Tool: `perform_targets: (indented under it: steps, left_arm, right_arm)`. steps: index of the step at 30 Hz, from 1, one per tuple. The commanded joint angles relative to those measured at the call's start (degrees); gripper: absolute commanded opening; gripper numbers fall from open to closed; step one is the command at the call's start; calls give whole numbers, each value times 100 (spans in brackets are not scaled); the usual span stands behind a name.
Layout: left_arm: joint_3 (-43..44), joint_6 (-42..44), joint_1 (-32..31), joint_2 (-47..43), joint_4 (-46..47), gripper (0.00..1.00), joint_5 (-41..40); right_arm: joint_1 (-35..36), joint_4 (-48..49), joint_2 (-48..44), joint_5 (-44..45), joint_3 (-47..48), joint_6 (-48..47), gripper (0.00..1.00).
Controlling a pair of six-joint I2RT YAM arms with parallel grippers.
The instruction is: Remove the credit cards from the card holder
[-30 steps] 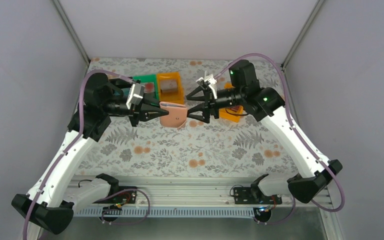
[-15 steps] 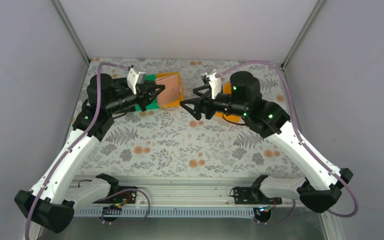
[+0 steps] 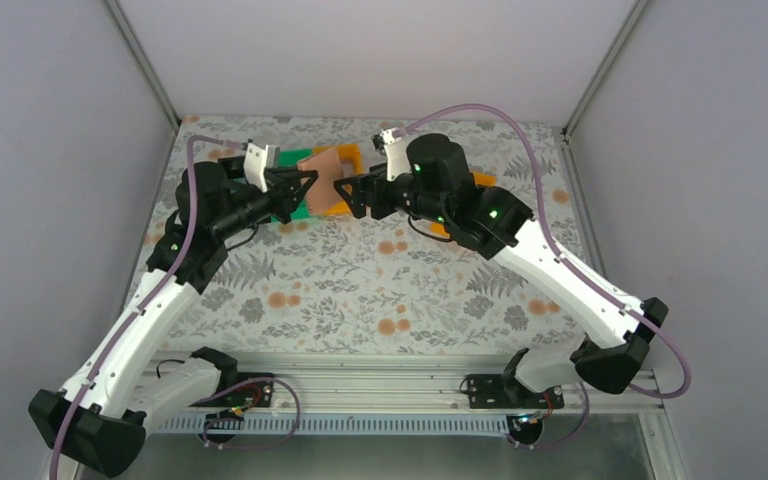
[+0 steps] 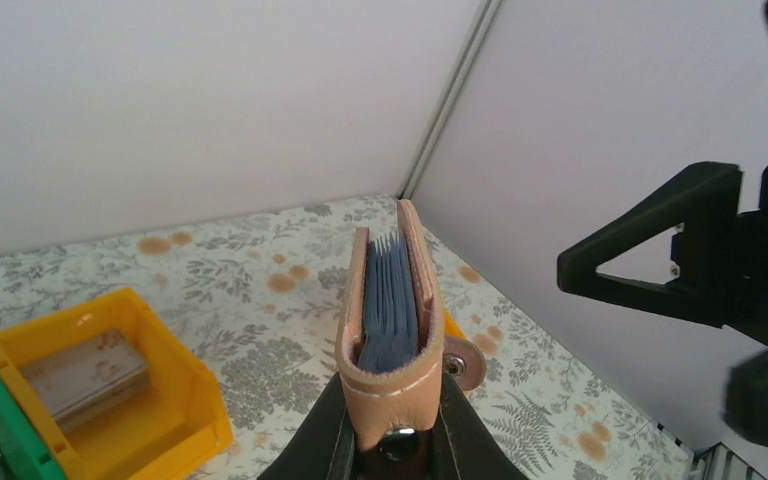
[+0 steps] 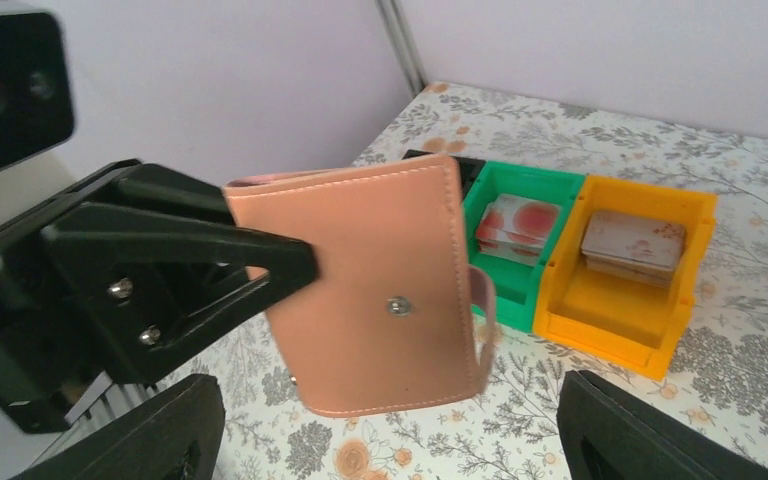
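The brownish-pink card holder (image 3: pixel 325 165) is held in the air over the bins at the back, closed, with my left gripper (image 3: pixel 305 180) shut on its spine end (image 4: pixel 392 400). Edge-on in the left wrist view, its blue-grey sleeves (image 4: pixel 390 300) show between the covers and the snap tab (image 4: pixel 463 360) hangs loose. No credit cards can be told apart inside it. My right gripper (image 3: pixel 352 192) is open just right of the holder, its fingers (image 5: pixel 650 430) wide on either side below the cover (image 5: pixel 380 290). Stacks of cards lie in the green bin (image 5: pixel 515 222) and the yellow bin (image 5: pixel 632 240).
The green bin (image 3: pixel 295 160) and yellow bin (image 3: pixel 345 195) sit side by side at the back of the floral table (image 3: pixel 380 290). Another orange bin (image 3: pixel 480 180) is partly hidden behind the right arm. Grey walls close in the back and sides.
The left gripper has carried the card holder down and back from the table's middle to over the bins. The right gripper followed it leftward and back, staying open.
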Motion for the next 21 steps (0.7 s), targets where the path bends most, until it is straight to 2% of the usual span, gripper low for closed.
perform_targets:
  steps: [1, 21]
  left_arm:
    - [-32, -177, 12, -224, 392, 2, -71]
    - [-413, -379, 12, -617, 604, 2, -1]
  right_arm:
    - [75, -18, 31, 482, 176, 339, 84]
    - [31, -220, 253, 226, 344, 68, 90]
